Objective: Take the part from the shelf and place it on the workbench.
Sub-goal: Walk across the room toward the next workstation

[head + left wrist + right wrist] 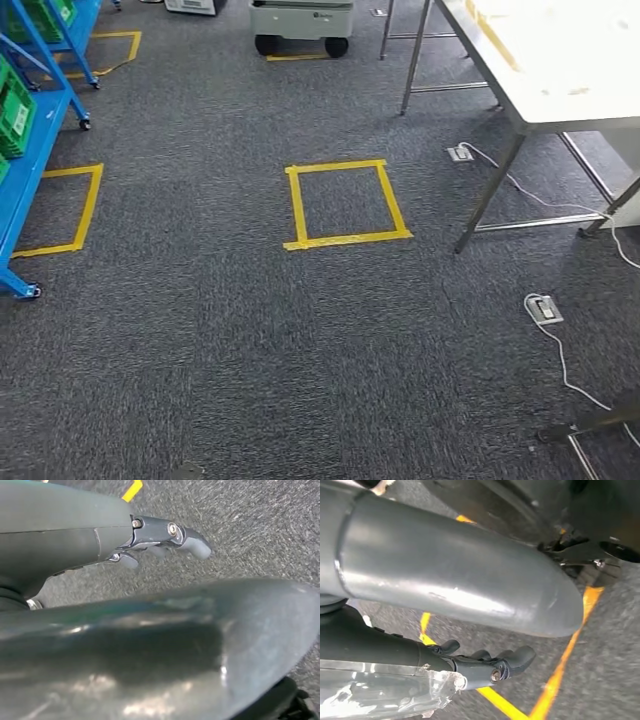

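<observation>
The blue shelf (30, 150) stands at the left edge of the head view, with green bins (15, 110) on it; what the bins hold is hidden. At the upper right is the white workbench (558, 60) on metal legs. My left hand (162, 537) hangs over grey carpet, its fingers stretched out and holding nothing. My right hand (486, 662) also hangs over the carpet with its fingers extended and nothing between them. A crinkled clear plastic film (388, 690) lies along that hand's dark cover, on the side away from the fingers.
A yellow tape square (346, 204) marks the carpet ahead, and another one (64, 208) lies beside the shelf. A white wheeled unit (300, 22) stands at the far end. Floor sockets (543, 309) with white cables lie near the workbench legs (490, 195).
</observation>
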